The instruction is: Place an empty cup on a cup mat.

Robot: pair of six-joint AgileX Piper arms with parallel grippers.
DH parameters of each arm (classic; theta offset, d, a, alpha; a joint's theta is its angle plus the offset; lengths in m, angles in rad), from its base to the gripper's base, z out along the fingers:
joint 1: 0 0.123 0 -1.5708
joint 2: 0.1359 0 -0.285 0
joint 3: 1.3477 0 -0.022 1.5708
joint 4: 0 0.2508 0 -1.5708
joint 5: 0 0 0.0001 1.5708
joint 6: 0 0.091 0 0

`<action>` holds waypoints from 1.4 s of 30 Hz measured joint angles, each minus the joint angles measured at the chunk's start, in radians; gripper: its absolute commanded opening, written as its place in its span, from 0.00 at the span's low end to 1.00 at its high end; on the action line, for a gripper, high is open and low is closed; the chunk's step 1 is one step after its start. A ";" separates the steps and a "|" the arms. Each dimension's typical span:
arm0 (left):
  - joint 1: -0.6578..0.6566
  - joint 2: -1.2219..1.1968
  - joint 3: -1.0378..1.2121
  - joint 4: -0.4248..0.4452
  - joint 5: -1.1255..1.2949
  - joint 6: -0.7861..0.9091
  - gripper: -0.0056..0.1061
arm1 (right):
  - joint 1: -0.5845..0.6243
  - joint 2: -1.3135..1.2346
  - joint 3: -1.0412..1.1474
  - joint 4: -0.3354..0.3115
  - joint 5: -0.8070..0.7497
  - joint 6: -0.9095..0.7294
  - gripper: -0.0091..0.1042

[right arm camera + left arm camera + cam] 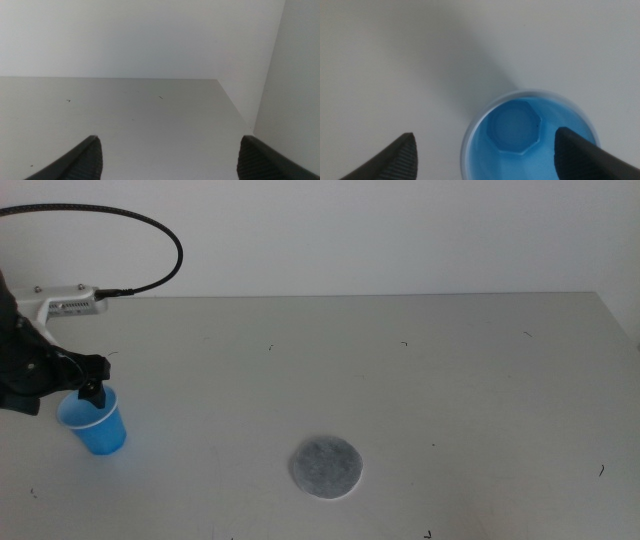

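Observation:
The blue cup [97,426] stands upright on the table at the far left, empty, with its blue inside showing in the left wrist view [517,131]. My left gripper [88,388] hangs right over its rim with the jaws wide open [485,160]. One jaw is outside the cup and the other is over its far rim, and neither is closed on it. The grey cup mat [326,468] lies flat near the table's front centre, well to the right of the cup. My right gripper [167,162] is open and empty, out of the middle view.
The pale table [450,370] has only small dark specks on it. A white wall runs along its back edge. A black cable [150,225] loops above the left arm. The right wrist view shows the table's far corner [220,82].

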 measured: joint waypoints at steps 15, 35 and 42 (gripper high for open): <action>0.000 0.084 0.000 -0.011 -0.049 0.000 0.43 | 0.000 0.000 0.000 0.000 0.000 0.000 0.91; -0.027 0.006 -0.009 -0.017 0.012 -0.001 0.05 | 0.000 0.000 0.000 0.000 0.000 0.000 0.91; -0.171 -0.011 -0.130 -0.016 0.143 -0.054 0.05 | 0.000 0.000 0.000 0.000 0.000 0.000 0.91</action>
